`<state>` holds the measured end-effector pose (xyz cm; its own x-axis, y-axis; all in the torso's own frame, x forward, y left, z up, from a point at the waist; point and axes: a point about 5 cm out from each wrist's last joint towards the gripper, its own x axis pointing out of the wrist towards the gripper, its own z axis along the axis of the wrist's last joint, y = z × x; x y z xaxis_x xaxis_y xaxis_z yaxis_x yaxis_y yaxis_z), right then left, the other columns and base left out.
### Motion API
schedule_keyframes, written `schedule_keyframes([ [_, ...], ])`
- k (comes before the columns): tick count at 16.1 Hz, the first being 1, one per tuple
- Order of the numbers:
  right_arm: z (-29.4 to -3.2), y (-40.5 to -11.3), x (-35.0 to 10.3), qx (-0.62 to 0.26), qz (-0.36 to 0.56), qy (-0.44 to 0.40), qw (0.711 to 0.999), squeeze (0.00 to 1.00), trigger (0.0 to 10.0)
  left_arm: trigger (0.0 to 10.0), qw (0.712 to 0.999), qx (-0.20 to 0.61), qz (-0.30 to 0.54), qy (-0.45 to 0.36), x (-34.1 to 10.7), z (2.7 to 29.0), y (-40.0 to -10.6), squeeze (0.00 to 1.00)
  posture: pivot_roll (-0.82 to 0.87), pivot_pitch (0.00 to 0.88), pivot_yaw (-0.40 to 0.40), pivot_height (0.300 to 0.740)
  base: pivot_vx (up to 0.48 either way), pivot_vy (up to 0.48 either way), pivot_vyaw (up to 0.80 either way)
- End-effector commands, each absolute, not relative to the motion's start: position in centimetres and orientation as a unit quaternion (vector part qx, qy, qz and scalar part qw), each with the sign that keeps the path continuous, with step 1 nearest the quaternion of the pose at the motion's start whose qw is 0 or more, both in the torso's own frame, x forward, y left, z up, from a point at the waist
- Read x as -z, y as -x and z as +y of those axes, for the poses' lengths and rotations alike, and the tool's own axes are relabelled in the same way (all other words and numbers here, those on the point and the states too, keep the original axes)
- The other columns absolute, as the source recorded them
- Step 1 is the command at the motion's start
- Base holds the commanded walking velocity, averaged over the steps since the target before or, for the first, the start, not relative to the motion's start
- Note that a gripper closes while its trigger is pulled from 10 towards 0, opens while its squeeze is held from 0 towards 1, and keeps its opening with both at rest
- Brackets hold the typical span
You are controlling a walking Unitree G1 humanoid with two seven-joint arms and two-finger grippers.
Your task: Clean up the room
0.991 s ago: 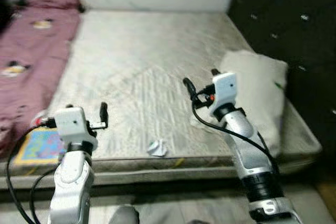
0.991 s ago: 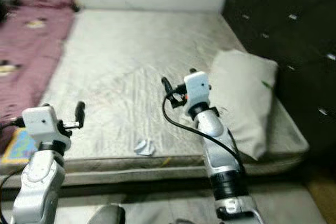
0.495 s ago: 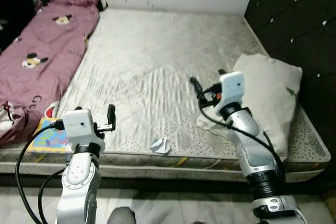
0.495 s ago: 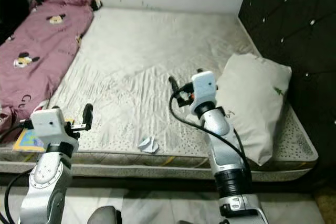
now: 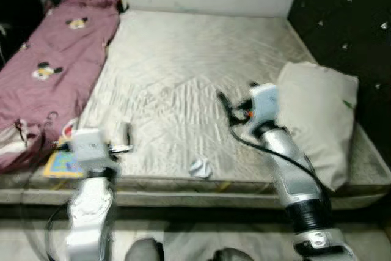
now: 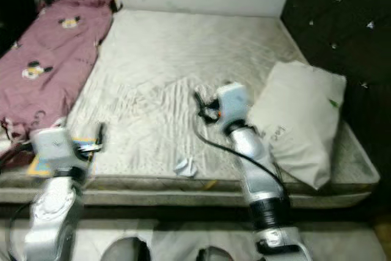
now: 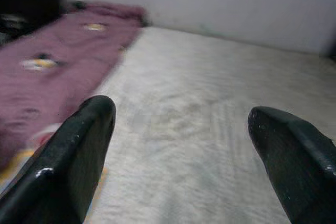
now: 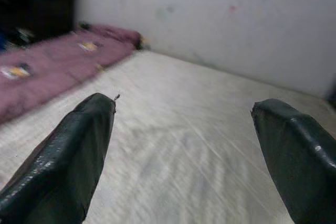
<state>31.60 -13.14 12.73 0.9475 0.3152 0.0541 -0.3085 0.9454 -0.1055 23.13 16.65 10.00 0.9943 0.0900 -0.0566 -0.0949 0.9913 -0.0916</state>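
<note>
White crumpled paper (image 5: 199, 167) lies on the mattress (image 5: 183, 71) near its front edge, a small wad with no clear long axis. Both the left gripper (image 7: 181, 129) and right gripper (image 8: 184, 129) hover spread wide, holding nothing.

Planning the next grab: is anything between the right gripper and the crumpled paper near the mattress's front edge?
Nothing visible. The right gripper hangs open over bare mattress; the crumpled paper lies nearer the front edge, with only sheet between them.
</note>
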Motion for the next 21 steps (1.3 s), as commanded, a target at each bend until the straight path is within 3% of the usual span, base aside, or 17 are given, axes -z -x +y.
schedule_keyframes([
  [1, -12.66, -31.77, -13.32, -0.165, -0.046, 0.043, 0.984, 0.00, 10.0, 10.0, 0.998, -0.050, 0.019, 0.041, -10.40, 17.23, -23.21, 0.00, 0.05, 0.000, -0.082, 0.740, 0.000, 0.480, 0.00],
  [21, -12.65, -31.72, -13.25, -0.166, -0.046, 0.045, 0.984, 0.00, 10.0, 10.0, 0.999, -0.031, 0.000, 0.041, -10.85, 17.11, -23.10, 0.00, 0.05, 0.000, -0.080, 0.740, 0.013, 0.000, 0.00],
])
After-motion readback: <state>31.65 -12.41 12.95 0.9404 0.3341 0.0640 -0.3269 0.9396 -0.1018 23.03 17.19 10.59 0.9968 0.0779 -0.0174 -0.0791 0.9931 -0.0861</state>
